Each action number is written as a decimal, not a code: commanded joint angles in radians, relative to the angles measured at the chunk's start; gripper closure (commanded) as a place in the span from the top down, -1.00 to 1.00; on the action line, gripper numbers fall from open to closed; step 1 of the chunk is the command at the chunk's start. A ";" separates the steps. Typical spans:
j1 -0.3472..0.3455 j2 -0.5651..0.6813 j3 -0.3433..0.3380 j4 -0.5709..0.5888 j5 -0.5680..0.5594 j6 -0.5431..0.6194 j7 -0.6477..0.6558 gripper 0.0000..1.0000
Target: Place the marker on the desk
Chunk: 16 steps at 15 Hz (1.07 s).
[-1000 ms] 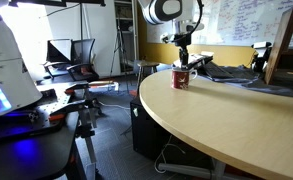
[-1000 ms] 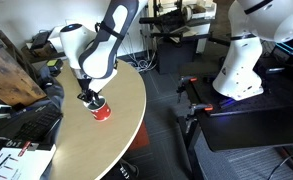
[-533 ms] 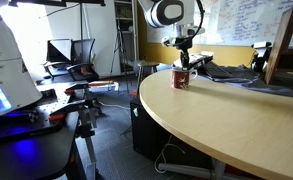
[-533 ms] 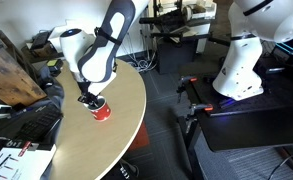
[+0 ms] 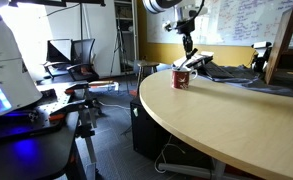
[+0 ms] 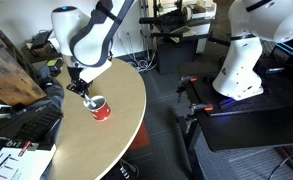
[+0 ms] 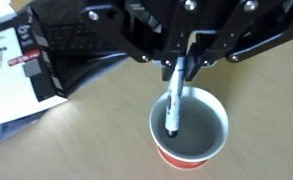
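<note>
My gripper (image 7: 180,62) clamps narrow on the top of the thin white marker (image 7: 173,100), which hangs at a slant over the mouth of the red-and-white mug (image 7: 208,150), above the light tan wooden desk (image 7: 86,130). Tip clearance from rim: cannot tell. Risk: if I move sideways too low, the tip catches the rim and the mug topples or the marker twists loose.

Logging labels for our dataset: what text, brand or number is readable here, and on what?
Nothing can be quoted.
Handwriting on the whiteboard: too small to read.
Dark print on the white sheet near the mug: too blurred to read.
Lettering on the marker: too blurred to read.
On the mug: no lettering visible.
</note>
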 commanded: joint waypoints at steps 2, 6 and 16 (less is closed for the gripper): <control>-0.055 -0.196 0.018 -0.107 0.015 -0.130 -0.109 -0.91; -0.110 -0.177 -0.025 -0.046 -0.078 -0.420 -0.219 -0.91; -0.197 -0.044 -0.029 -0.103 -0.099 -0.466 -0.369 -0.91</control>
